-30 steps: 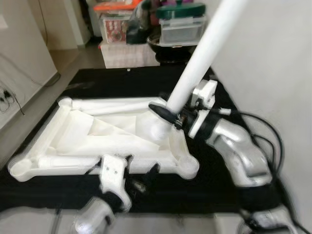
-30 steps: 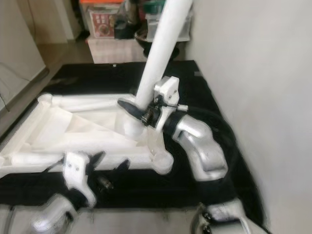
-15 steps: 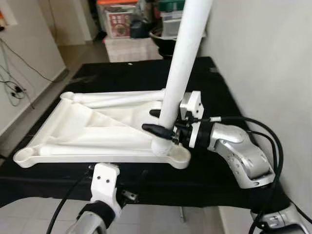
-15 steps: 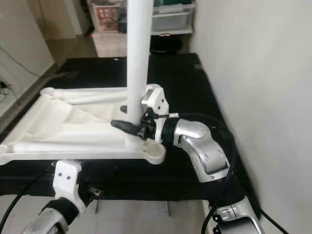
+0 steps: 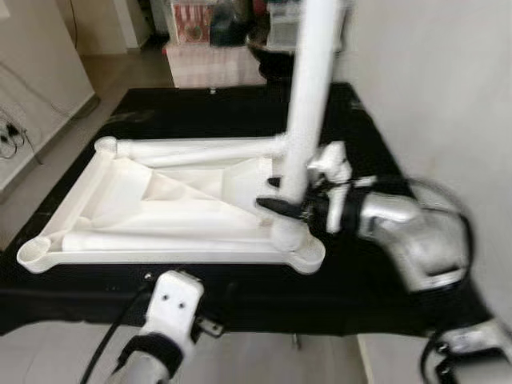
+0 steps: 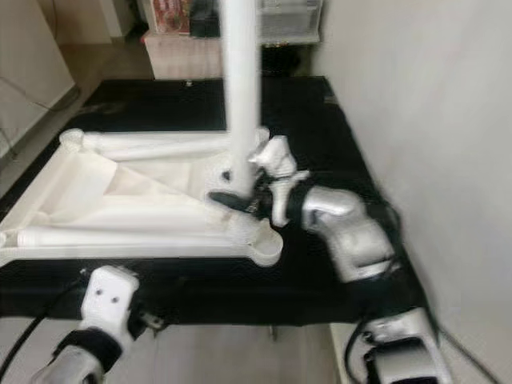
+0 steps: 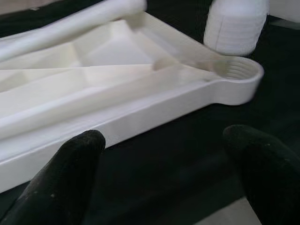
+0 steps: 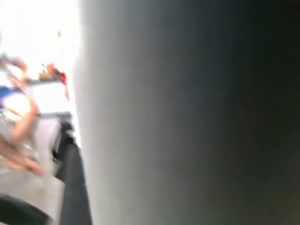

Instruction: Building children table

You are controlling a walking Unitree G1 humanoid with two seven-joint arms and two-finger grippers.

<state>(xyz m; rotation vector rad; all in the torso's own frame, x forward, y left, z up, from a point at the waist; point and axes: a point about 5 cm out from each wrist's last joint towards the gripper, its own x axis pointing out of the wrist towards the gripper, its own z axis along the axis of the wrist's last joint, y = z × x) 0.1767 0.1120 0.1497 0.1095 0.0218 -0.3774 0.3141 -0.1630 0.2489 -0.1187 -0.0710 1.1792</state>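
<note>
1. Standing upright near the 4 o'clock corner of the upturned white tabletop (image 5: 160, 212), the white table leg (image 5: 308, 104) has its lower end beside the corner socket (image 5: 302, 258); whether it sits in a socket of its own I cannot tell.
2. The right gripper (image 5: 290, 204) is clamped around the leg low down, just above its base, with two black fingertips showing at the leg's 9 o'clock side.
3. The left gripper (image 7: 159, 173) hovers with fingers (image 7: 70, 159) spread wide and empty, over the black mat (image 5: 240, 120) just off the tabletop's 6 o'clock edge.
4. Handling, as a judgement: the parts look like hollow moulded plastic, so light and stiff, but smooth and likely slippery under rubber pads. The long leg gives plenty of leverage, so a tilt could cross the ridged thread seen in the left wrist view.
5. Best hold: keep the grip low on the leg for twisting, and let the left gripper pinch the tabletop's near rim to stop the light panel spinning on the mat.
</note>
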